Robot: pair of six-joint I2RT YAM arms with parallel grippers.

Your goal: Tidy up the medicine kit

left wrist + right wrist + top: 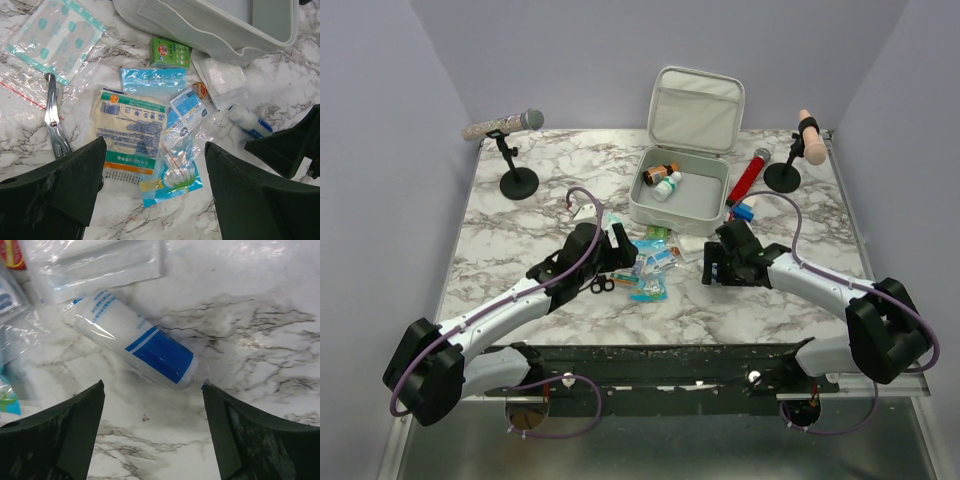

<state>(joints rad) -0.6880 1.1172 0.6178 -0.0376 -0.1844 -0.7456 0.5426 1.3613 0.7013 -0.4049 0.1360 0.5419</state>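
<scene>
From above, the kit (pixel 705 190) sits open at the back middle of the table with its lid propped up and two bottles (pixel 663 180) in its tray. That leaves its mouth free for loading from the front. The pile (pixel 652 265) of packets lies just in front of it. Both arms reach in, the left claw (pixel 620 245) at the pile's left edge and the right claw (pixel 712 262) at its right. A red tube (pixel 747 175) lies just beside the kit's right side. Two stands (pixel 518 183) at the back corners are well apart from the work.

Left wrist: the claw is spread wide and holds nothing. Below it lies a glove packet (pixel 131 130), overlapped by smaller sachets. Scissors (pixel 54 120) lie to the left, and a green box (pixel 170 52) sits by the kit's wall. I'd judge the overlap makes a clean single pick awkward.

Right wrist: this claw is wide open too, and empty. It hovers over a roll (pixel 145 345) lying slantwise on the marble, with a gauze packet (pixel 95 260) near its far end. The roll looks the easier grab.
</scene>
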